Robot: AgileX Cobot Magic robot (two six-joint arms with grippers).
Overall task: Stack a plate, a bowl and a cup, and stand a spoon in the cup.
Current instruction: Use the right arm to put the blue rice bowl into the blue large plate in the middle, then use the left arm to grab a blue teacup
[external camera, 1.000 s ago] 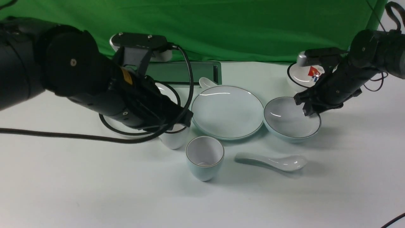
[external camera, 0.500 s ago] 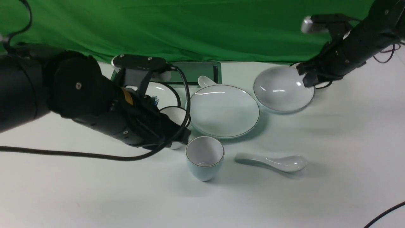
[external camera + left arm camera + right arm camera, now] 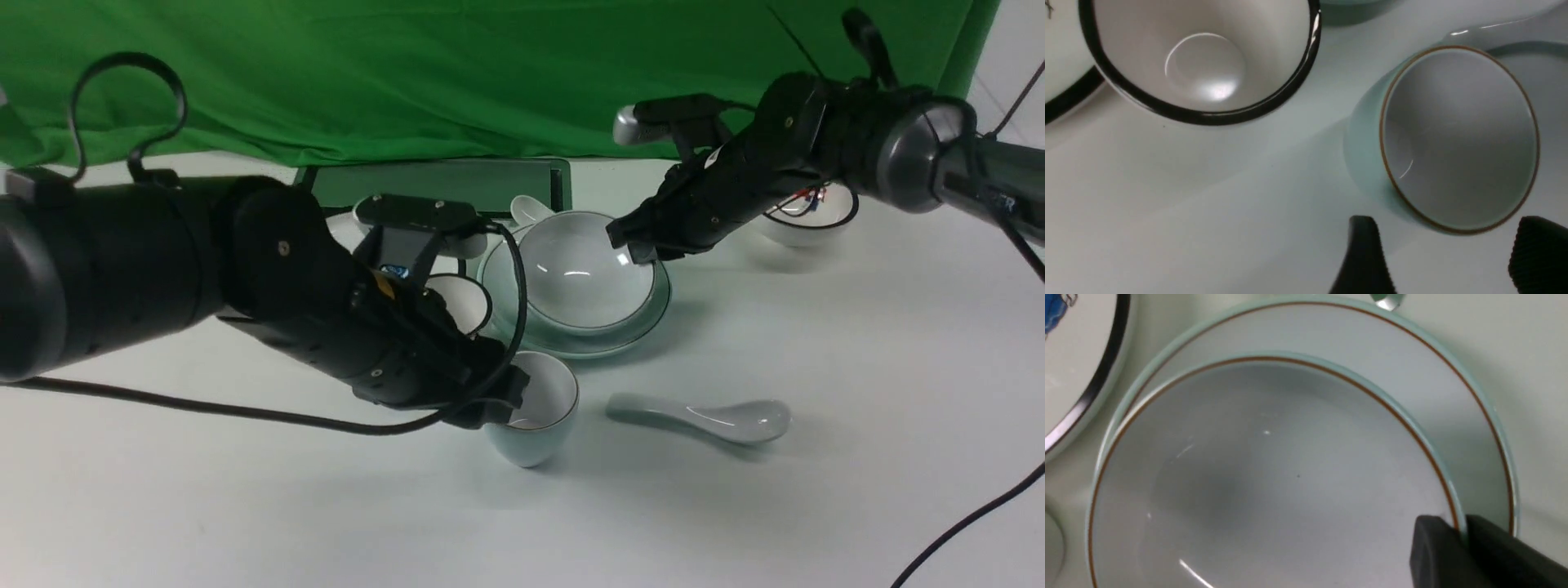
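Green cloth (image 3: 506, 82) backs a white table (image 3: 326, 523); clock positions below are as seen in the front view. The plate (image 3: 657, 314) lies on the table, face up. Directly over it is the bowl (image 3: 584, 282), mouth up, its outline offset so that part of the plate's face shows. Whether the bowl bears on the plate cannot be determined.

Right pincer (image 3: 638, 247): clenched on the bowl's rim between its two and three o'clock, one finger inside the wall and one outside. Left pincer (image 3: 502, 408): released, fingers spread, located at the cup's nine o'clock side with nothing between them.

Cup (image 3: 543, 400): upright on the table, close to the plate, toward its seven o'clock. Spoon (image 3: 706, 418): lying on the table at the cup's three o'clock, scoop pointing to three, handle to nine. It is outside the cup.

Other items, taken from the plate: black-rimmed cup (image 3: 464, 300) at nine o'clock, partly covered by the left arm; black-rimmed plate (image 3: 1077, 355), mostly hidden in the front view; second spoon (image 3: 529, 210) at eleven; dark green tray (image 3: 482, 181) beyond it; black-rimmed bowl (image 3: 804, 233) between two and three, marked in red.
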